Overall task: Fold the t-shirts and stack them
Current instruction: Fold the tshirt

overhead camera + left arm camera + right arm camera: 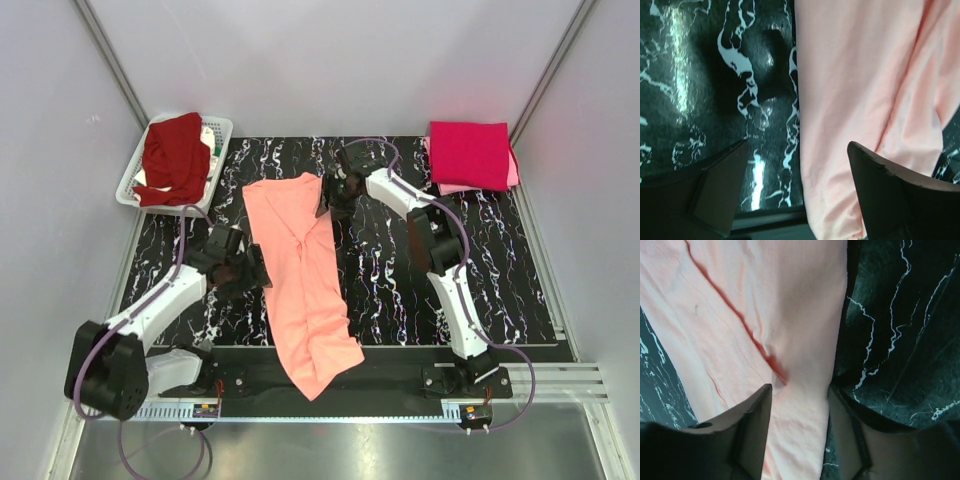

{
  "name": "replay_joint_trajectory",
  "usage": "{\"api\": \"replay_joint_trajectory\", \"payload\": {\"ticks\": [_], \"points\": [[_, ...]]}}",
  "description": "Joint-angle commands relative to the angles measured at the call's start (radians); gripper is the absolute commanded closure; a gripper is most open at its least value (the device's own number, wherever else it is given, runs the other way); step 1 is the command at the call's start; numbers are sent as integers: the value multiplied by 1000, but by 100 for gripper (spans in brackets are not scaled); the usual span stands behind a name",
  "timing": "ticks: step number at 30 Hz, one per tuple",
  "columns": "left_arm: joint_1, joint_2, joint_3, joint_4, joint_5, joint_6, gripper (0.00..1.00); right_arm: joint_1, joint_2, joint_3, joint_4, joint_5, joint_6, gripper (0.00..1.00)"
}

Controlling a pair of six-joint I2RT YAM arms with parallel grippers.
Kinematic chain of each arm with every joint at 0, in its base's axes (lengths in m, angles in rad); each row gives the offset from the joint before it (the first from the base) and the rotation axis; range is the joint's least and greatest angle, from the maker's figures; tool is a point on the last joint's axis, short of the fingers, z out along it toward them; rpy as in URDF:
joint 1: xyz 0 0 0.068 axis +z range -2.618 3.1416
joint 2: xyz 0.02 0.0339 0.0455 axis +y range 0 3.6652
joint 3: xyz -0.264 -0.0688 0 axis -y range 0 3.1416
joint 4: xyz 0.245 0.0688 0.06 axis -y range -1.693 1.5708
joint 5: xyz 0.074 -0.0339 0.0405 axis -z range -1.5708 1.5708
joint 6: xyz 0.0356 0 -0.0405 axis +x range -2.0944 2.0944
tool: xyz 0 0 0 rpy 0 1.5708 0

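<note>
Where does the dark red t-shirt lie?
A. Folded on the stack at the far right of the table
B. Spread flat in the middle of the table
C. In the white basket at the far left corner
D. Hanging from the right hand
C: the top view shows the dark red t-shirt lying crumpled in the white basket at the table's far left corner.
</note>
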State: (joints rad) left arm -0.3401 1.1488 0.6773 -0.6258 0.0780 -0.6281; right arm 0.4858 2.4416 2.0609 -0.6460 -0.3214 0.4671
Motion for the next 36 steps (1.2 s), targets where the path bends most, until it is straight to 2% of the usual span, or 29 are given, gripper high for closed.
{"api": "replay_joint_trajectory", "payload": {"ticks": [1, 3, 7, 10, 11, 13, 15, 16, 21, 25, 26, 27, 28, 29, 31, 32, 36], "points": [[0, 86, -7, 185, -34, -24, 17, 0, 34, 10, 34, -24, 4, 45], [0, 168, -7, 265, -27, -16, 20, -6, 39, -11, 63, -24, 13, 56], [0, 313, 13, 385, 9, 10, 32, -55, 48, -45, 120, -50, 33, 84], [0, 419, 66, 413, 14, 28, 48, -107, 57, -54, 146, -51, 38, 100], [0, 464, 85, 408, 11, 36, 65, -121, 59, -54, 154, -56, 38, 100], [0, 509, 152, 393, -4, 50, 82, -150, 62, -51, 163, -45, 48, 100], [0, 572, 236, 367, -14, 67, 97, -196, 63, -45, 181, -45, 67, 100], [0, 592, 269, 354, -27, 71, 98, -207, 66, -39, 187, -42, 86, 100], [1, 753, 522, 264, -46, 111, 100, -254, 125, 131, 168, 7, 93, 100], [1, 841, 669, 193, -52, 108, 100, -273, 288, 440, 83, -31, 96, 100], [1, 848, 683, 184, -50, 105, 98, -276, 307, 474, 77, -50, 99, 98], [0, 845, 691, 179, -43, 96, 94, -280, 319, 491, 86, -76, 103, 91], [0, 838, 686, 179, -35, 91, 88, -283, 320, 487, 113, -121, 107, 69], [-2, 809, 668, 176, -35, 84, 71, -283, 312, 479, 118, -133, 101, 53], [-4, 760, 634, 176, -55, 80, 57, -283, 262, 429, 111, -139, 70, 36], [-5, 700, 596, 167, -66, 73, 47, -283, 234, 400, 106, -122, 56, 34], [-17, 528, 513, 135, -102, 57, 39, -286, 38, 195, 101, -19, 8, 31]]}}
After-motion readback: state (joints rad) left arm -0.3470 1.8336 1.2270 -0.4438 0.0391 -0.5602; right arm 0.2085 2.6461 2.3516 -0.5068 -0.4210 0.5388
